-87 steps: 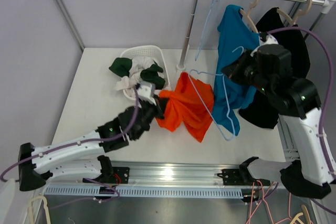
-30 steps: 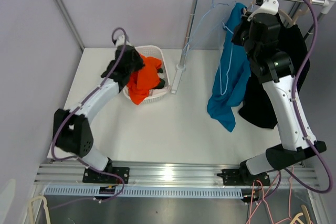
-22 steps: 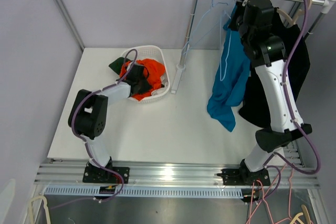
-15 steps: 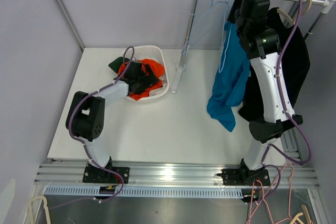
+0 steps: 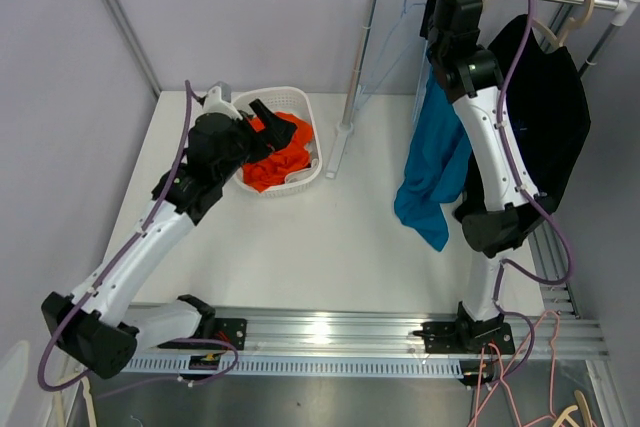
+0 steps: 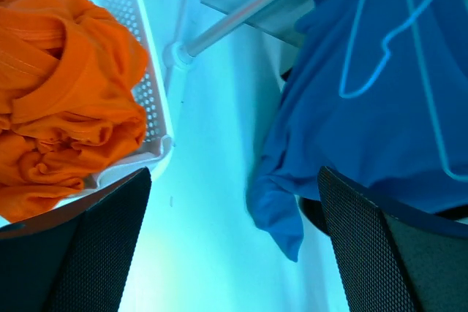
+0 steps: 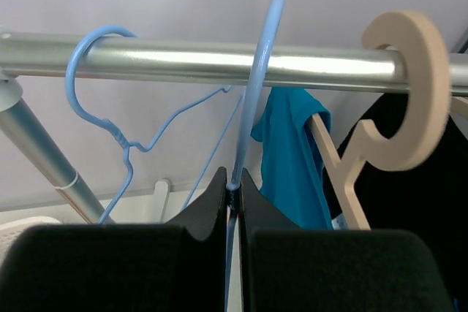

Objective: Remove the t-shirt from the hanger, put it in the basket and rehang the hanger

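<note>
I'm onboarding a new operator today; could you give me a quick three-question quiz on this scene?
1. True or false: the orange t-shirt lies in the white basket.
2. The right claw grips: A) a blue hanger, B) a towel, C) nothing.
3. Fill in: the left claw has its jaws ___.
Key: 1 true; 2 A; 3 open.
</note>
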`<state>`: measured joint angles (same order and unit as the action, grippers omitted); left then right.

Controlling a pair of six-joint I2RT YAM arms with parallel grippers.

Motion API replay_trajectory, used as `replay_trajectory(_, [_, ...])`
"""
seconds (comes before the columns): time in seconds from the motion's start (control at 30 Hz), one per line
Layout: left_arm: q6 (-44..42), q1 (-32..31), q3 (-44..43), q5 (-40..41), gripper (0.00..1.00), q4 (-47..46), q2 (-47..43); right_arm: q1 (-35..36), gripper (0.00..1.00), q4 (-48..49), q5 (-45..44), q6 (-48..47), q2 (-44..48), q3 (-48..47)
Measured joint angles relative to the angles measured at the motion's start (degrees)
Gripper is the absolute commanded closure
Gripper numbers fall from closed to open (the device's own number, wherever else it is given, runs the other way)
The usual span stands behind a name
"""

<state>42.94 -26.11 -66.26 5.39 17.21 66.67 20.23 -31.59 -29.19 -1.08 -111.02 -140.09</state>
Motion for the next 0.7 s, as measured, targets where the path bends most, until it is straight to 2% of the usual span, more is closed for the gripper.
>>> replay_trajectory(0.1, [0.0, -1.7, 0.2, 0.6, 0.01, 0.3, -2.2, 0.0, 1.0, 2.0, 0.0, -1.1, -1.6, -0.2])
replay_trajectory(0.47, [-1.1, -3.7, 4.1, 3.5, 0.0, 1.8, -1.1, -0.2, 1.0, 10.4, 0.1, -3.7, -6.0, -1.3])
replay_trajectory(0.7, [-1.7, -3.7, 4.2, 4.6, 0.0, 1.8, -1.0, -1.3, 1.0, 10.7, 2.1, -2.7, -9.5, -4.5])
